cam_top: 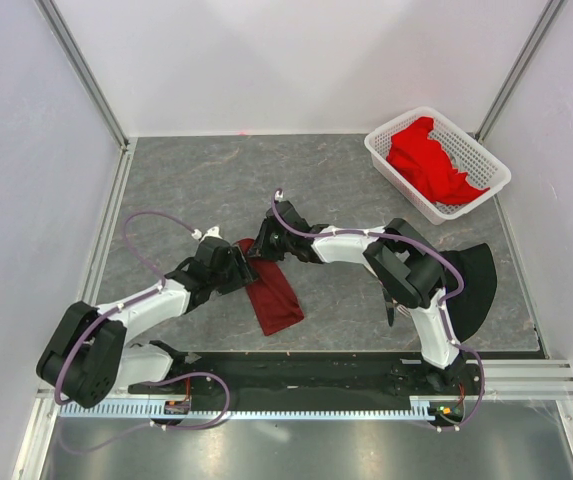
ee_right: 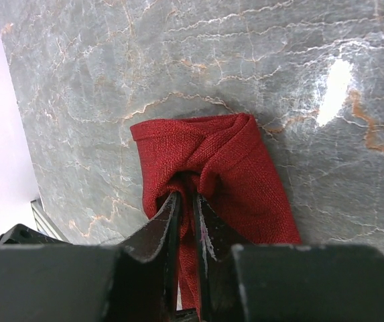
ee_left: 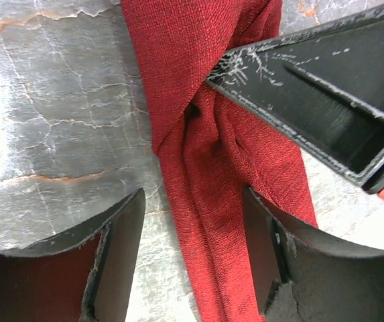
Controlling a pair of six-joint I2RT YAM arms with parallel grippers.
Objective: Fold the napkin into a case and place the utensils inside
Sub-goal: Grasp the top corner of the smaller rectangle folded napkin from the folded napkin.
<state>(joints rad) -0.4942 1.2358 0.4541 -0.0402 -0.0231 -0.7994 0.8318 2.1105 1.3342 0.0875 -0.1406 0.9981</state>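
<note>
Napkin point(cam_top: 276, 295): folded strip, tabletop point(cam_top: 186, 180). Right tool point(ee_right: 187, 198), narrow, pinches 11-o'clock end, seemingly securing fold; left tool point(ee_left: 193, 215), wide, straddles it.

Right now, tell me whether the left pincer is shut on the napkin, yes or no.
No: the left pincer stands wide open, one finger on either side of the napkin.

Both pincers crowd the napkin's point(cam_top: 276, 295) upper end at mid-frame. The left pincer point(ee_left: 195, 204) straddles it with jaws wide, and the right pincer point(ee_right: 186, 201) nips it from the right. The bare worktop point(cam_top: 191, 175) gives you room at upper left. The white basket point(cam_top: 380, 150) blocks the upper right corner.
</note>
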